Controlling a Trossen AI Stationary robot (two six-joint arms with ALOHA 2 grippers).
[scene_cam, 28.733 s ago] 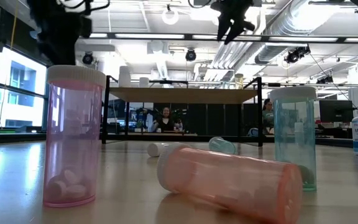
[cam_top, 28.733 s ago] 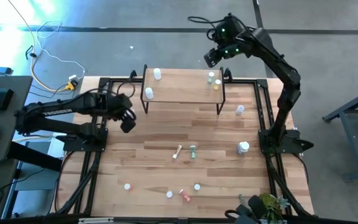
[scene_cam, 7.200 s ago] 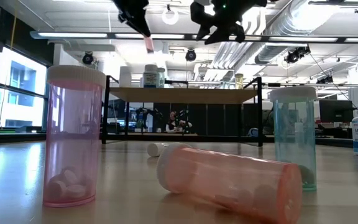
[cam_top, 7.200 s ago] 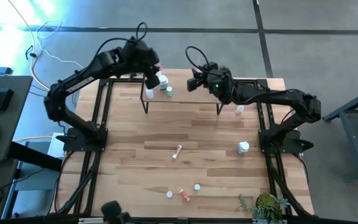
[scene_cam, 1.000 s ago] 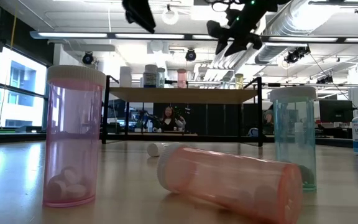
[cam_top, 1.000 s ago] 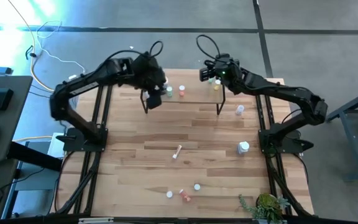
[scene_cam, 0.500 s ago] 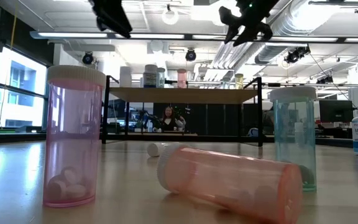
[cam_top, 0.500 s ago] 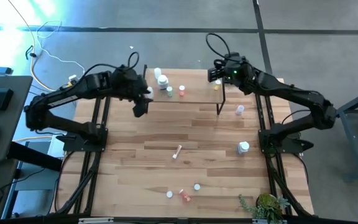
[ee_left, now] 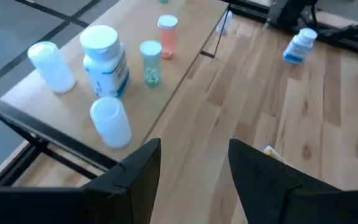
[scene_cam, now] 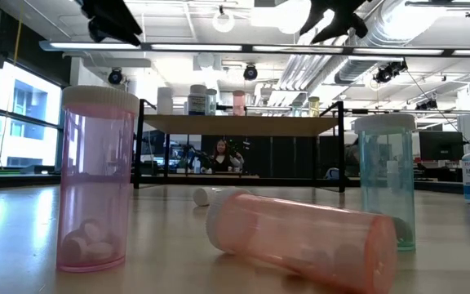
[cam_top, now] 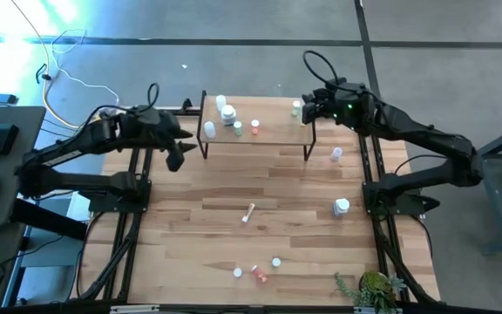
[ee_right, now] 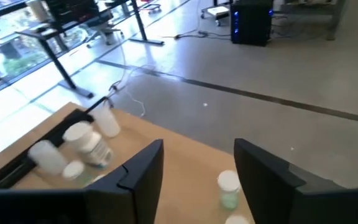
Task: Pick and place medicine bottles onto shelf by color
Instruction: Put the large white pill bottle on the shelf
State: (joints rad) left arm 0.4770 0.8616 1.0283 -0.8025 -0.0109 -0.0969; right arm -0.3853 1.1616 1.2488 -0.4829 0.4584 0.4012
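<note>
The shelf point(cam_top: 268, 131) stands at the table's far edge. On its left half stand three white bottles point(ee_left: 104, 57), a green vial point(ee_left: 150, 61) and a pink vial point(ee_left: 166, 34). A green vial point(ee_right: 229, 186) and a yellowish one point(cam_top: 304, 119) stand at its right end. My left gripper point(cam_top: 175, 161) is open and empty, left of the shelf; its wrist view point(ee_left: 194, 180) shows nothing between the fingers. My right gripper point(cam_top: 306, 109) is open and empty above the shelf's right end, as its wrist view point(ee_right: 197, 180) shows.
On the table lie a yellowish vial point(cam_top: 249, 212) and a pink vial point(cam_top: 259, 275). Two small white-capped vials point(cam_top: 237, 272) stand near the front edge, a clear vial point(cam_top: 336, 154) and a white bottle point(cam_top: 342, 207) at the right. A person point(scene_cam: 217, 155) sits behind the table.
My left gripper has drawn away from the shelf's left end toward the table's left edge and a little nearer, open and empty. My right gripper has shifted toward the table's right edge over the shelf's right end and risen. The bottles have stayed in place.
</note>
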